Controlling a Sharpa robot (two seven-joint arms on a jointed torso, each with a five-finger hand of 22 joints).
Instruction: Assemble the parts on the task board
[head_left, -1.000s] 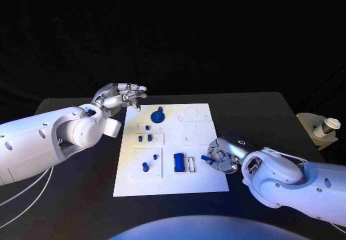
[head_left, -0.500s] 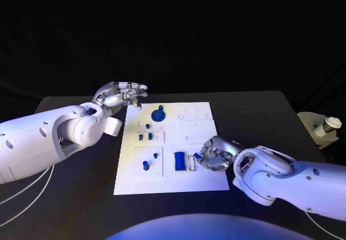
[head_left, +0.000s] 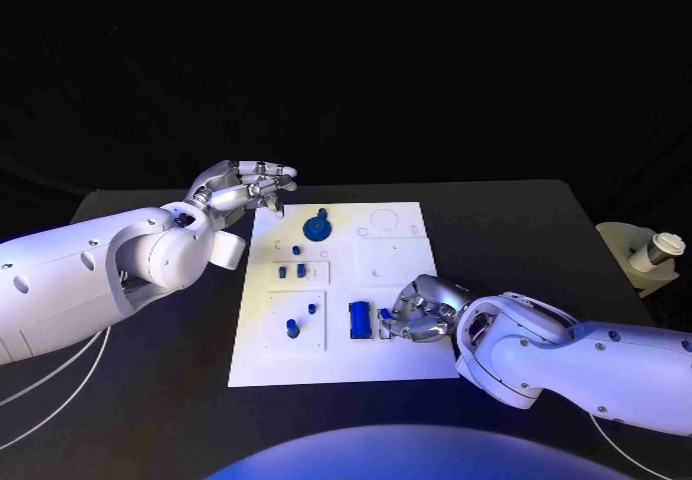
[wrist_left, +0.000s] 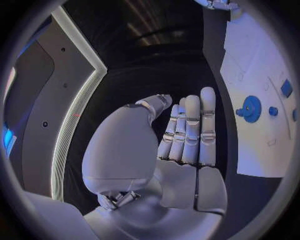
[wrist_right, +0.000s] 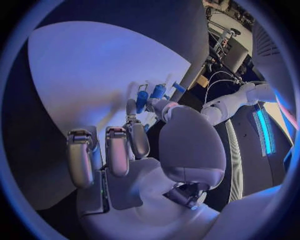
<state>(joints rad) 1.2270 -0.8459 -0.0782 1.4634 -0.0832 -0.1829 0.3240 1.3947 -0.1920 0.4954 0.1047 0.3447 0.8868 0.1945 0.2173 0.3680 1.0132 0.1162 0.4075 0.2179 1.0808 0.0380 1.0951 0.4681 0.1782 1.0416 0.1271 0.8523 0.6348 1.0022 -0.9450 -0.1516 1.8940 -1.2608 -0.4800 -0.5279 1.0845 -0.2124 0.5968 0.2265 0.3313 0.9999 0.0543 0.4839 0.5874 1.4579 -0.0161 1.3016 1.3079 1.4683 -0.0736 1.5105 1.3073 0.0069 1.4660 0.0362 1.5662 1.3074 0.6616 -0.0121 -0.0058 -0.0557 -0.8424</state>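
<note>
The white task board lies in the middle of the black table. On it are a blue gear, two small pegs, two more pegs and an upright blue block next to an empty slot. My right hand hovers low over the board just right of that slot and pinches a small blue part at its fingertips. My left hand hangs above the board's far left corner with straight fingers, holding nothing. The gear lies beside it.
A white holder with a pale cylinder stands at the table's right edge. White cables run off the near left side. The board's far right quarter bears only outlined recesses.
My right hand has moved left across the board with the small blue part, ending next to the slot beside the blue block. The left hand has barely shifted.
</note>
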